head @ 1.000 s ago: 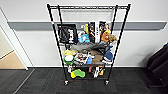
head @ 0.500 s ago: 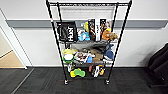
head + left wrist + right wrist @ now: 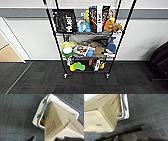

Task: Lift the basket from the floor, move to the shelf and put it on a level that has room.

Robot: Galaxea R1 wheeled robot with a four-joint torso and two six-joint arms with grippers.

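Seen from the left wrist, the basket sits on the dark carpet floor, cream woven wall and dark rim showing, with a brown cardboard box standing in it and rising well above its rim; something orange and green shows inside, beside the box. From the right wrist, the same cardboard box fills the near side, with the basket's pale edge just beside it on the floor. Dark parts of the robot sit at the edges of both wrist views, but whether the left gripper or the right gripper is wide, narrow or holding anything cannot be told. Farther off, in the head view, the shelf stands on small wheels on the carpet against a pale wall. Its visible tiers are crowded: a black Huel box and tall dark cartons on an upper tier, soft toys beside them, more mixed goods on the tiers below.
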